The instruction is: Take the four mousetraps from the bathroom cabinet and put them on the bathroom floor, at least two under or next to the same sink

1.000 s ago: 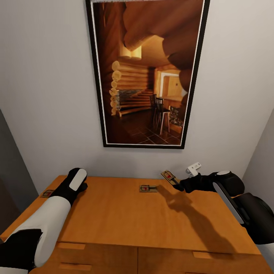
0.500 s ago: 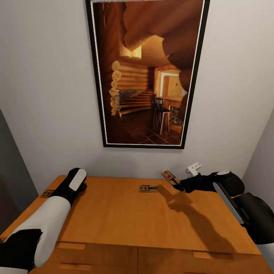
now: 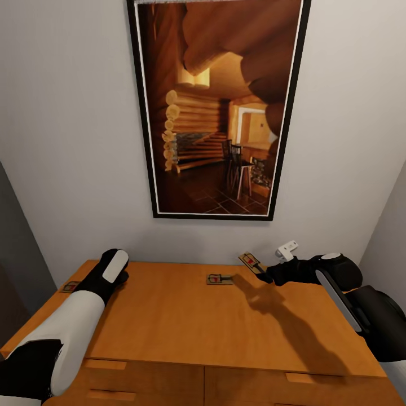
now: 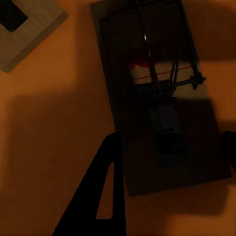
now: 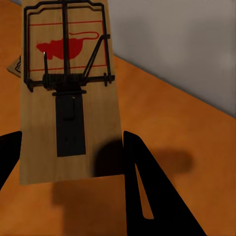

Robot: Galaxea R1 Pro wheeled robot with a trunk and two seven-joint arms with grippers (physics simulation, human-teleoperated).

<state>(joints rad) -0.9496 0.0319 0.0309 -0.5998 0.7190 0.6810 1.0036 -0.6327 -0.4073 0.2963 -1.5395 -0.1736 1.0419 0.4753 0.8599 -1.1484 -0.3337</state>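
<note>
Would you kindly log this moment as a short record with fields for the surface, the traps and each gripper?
surface: cabinet top, below a framed picture
held trap: mousetrap lifted and tilted in the right gripper
lying trap: middle mousetrap flat on the top
left gripper: low over another mousetrap, fingers either side; grip unclear
corner trap: partly seen

The head view held 3 small flat tan wooden mousetraps with dark wire springs [image 3: 220, 279], 1 wide orange-brown wooden cabinet [image 3: 169, 321], 1 tall black-framed picture of a log-cabin interior [image 3: 217, 107] and 2 black-and-white robot arms [image 3: 73, 321]. The left wrist view showed 2 mousetraps, 1 whole and 1 only as a corner, and the right wrist view showed 1 whole.
</note>
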